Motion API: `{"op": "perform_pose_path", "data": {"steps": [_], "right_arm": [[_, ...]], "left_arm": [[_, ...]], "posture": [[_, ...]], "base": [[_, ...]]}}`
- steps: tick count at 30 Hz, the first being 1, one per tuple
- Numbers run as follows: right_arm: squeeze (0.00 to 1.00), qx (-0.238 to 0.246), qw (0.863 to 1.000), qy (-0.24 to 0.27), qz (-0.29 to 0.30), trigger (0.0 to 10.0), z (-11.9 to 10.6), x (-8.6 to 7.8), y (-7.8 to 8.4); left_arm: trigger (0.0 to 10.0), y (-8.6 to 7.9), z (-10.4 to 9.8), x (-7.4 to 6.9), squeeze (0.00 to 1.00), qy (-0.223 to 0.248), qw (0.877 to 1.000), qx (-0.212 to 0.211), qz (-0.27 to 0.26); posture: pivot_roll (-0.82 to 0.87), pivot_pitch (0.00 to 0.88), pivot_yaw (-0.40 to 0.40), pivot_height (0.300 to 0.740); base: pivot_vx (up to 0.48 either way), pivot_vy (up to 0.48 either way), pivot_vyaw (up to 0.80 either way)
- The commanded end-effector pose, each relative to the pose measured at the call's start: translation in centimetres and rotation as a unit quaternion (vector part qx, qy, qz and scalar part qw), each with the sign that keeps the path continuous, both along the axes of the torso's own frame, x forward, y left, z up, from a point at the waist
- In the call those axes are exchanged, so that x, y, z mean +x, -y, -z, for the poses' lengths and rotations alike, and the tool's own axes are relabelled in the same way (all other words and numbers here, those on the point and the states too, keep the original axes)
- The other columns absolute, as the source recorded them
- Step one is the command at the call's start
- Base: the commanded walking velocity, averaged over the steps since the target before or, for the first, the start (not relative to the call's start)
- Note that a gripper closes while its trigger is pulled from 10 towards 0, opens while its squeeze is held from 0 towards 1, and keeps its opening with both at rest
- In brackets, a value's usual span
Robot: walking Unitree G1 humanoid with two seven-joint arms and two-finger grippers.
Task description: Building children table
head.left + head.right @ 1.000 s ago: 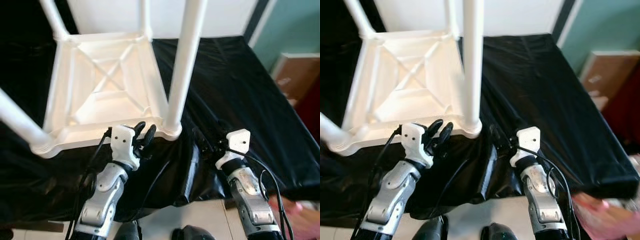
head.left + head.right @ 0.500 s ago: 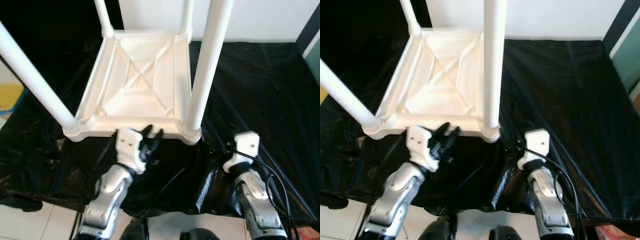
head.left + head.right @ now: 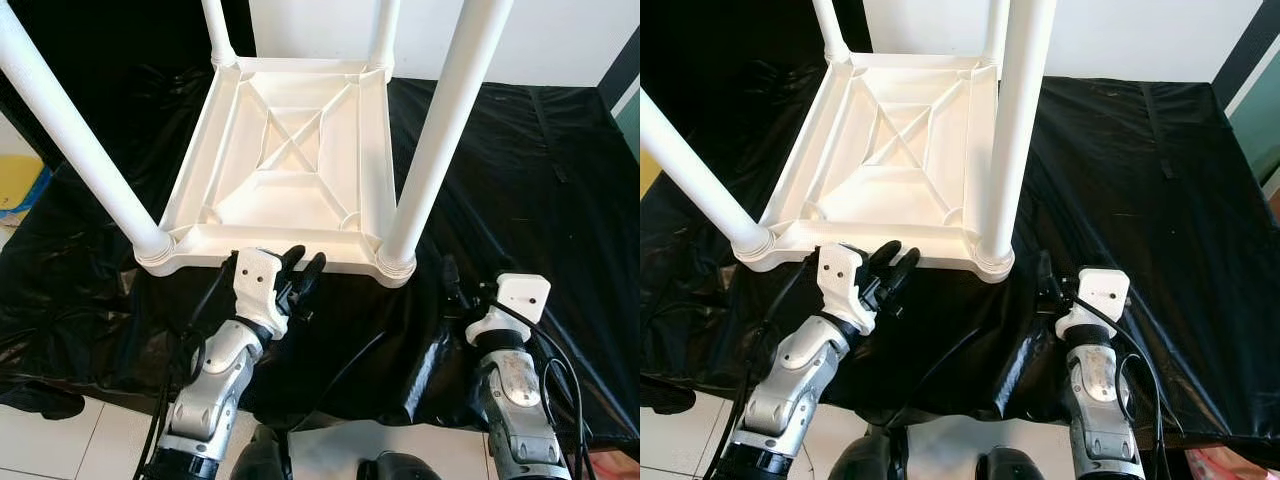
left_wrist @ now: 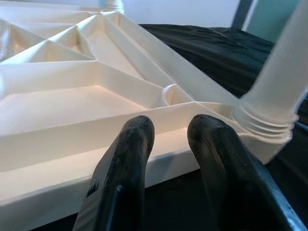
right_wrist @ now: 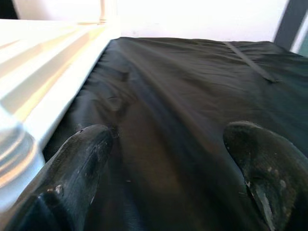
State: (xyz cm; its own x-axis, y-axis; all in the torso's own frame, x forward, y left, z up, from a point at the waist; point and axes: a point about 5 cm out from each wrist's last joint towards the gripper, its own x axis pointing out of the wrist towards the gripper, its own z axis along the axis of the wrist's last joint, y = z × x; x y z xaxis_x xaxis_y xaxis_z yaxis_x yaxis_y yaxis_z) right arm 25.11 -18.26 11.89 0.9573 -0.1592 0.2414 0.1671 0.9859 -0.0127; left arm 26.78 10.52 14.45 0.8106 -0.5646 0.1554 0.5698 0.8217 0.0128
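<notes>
The upturned white plastic children's table (image 3: 290, 170) lies legs-up on my black-sheeted bench (image 3: 520, 180). My left end effector (image 3: 303, 277) sits at its near rim, fingers slightly apart, empty. My right end effector (image 5: 168, 168) gapes wide just beside the table's near corner.

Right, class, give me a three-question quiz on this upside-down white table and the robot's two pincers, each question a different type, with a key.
1. True or false: the white table lies upside down on the black sheet, its legs pointing up.
2. Which pincer is at the table's near rim? A) left pincer B) right pincer
3. Fill in: the right pincer's fingers are spread wide over the black ____.

Key
1. True; the ribbed underside faces up.
2. A; its fingers are nearly together, just short of the rim.
3. sheet
</notes>
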Motion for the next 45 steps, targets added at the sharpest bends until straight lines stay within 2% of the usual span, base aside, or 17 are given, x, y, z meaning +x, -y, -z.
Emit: {"op": "perform_pose_path", "data": {"steps": [1, 5, 10, 24, 29, 38, 45], "right_arm": [[0.00, 0.001, 1.000, -0.011, 0.020, 10.0, 0.6, -0.4, 0.5], [0.00, -0.002, 0.999, -0.014, 0.044, 10.0, 0.8, -0.6, 0.9], [0.00, 0.002, 0.994, -0.031, 0.109, 10.0, 1.6, -1.7, 1.7], [0.00, 0.001, 0.989, -0.036, 0.140, 10.0, 2.0, -2.6, 1.8], [0.00, -0.005, 0.988, -0.040, 0.151, 10.0, 2.1, -3.3, 1.9], [0.00, -0.015, 0.989, -0.033, 0.143, 10.0, 1.9, -3.9, 1.8], [0.00, -0.023, 0.996, -0.024, 0.077, 10.0, 1.0, -2.7, 0.6]], "left_arm": [[10.0, -0.4, 0.5, 0.2, 0.00, -0.015, 1.000, 0.000, -0.012], [10.0, -0.7, 0.4, 0.5, 0.00, -0.014, 1.000, 0.000, -0.017], [10.0, -1.3, 0.4, 0.7, 0.00, -0.017, 1.000, 0.007, -0.019], [10.0, -1.0, 0.3, 0.7, 0.00, -0.018, 1.000, 0.011, -0.010], [10.0, -0.9, 0.2, 0.6, 0.00, -0.007, 1.000, 0.017, -0.003], [10.0, -0.4, 0.4, 0.5, 0.00, -0.003, 0.999, 0.032, 0.004], [10.0, 0.6, 0.6, 0.1, 0.00, -0.005, 0.999, 0.032, 0.013]], "posture": [[0.00, 0.153, -0.012, 0.740], [0.00, 0.157, -0.007, 0.740], [0.00, 0.168, 0.002, 0.740], [-0.01, 0.181, 0.010, 0.740], [-0.02, 0.184, 0.011, 0.740], [-0.02, 0.180, 0.013, 0.740], [-0.02, 0.162, 0.001, 0.740]], "base": [[0.000, 0.000, 0.00], [0.000, 0.000, 0.00], [0.000, 0.277, 0.00], [0.000, 0.451, 0.00], [0.000, 0.127, 0.00], [0.000, 0.000, 0.00], [0.000, 0.000, 0.00]]}}
